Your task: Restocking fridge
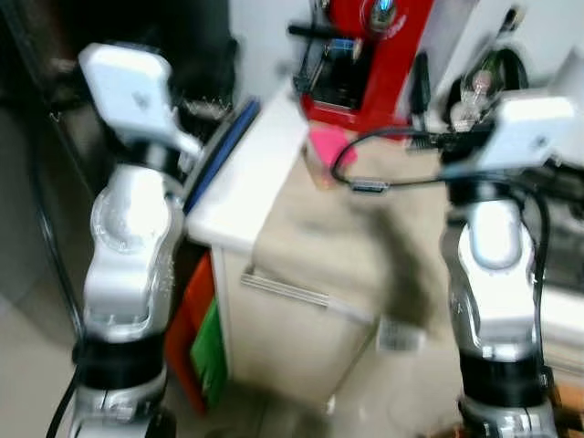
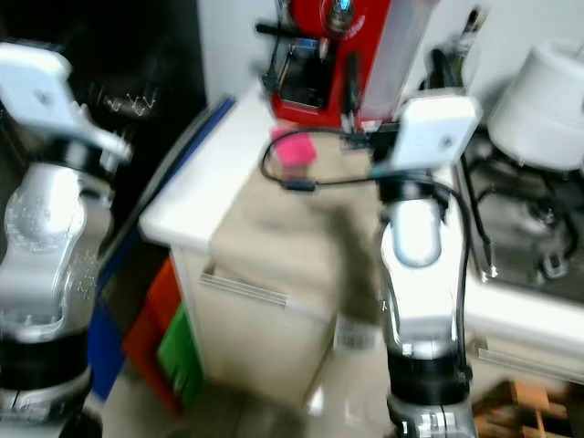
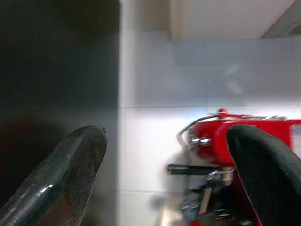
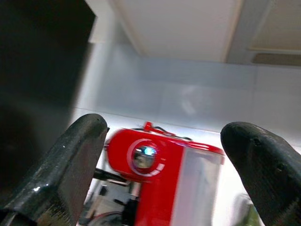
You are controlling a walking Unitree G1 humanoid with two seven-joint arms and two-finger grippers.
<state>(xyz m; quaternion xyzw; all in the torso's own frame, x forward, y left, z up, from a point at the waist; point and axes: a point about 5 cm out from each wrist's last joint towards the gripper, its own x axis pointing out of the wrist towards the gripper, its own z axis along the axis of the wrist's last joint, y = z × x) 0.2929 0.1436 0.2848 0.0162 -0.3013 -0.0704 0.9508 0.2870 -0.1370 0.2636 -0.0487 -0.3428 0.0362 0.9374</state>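
Left eye view: no brand, label or writing can be read, since the picture is blurred. A red coffee machine (image 1: 365,55) stands at the back of a white bench (image 1: 246,182), with a pink object (image 1: 328,146) just in front of it and a black cable (image 1: 383,160) looping across the beige bench top. Both silver arms rise into the foreground, one at each side. Below the bench, at its left, sit an orange and a green thing (image 1: 205,347) (too blurred to identify). A dark mass at far left may be the fridge; I cannot tell.

Right eye view: the same scene, with a stove (image 2: 529,228) to the right of the bench and a white pot (image 2: 547,91) on it.

Left wrist view: the left end effector (image 3: 164,174) is released, its fingers (image 3: 70,174) spread wide, grasping nothing, with the red machine and a white wall beyond.

Right wrist view: the right end effector (image 4: 164,165) is likewise released and empty, fingers (image 4: 70,165) wide apart, framing the red machine.
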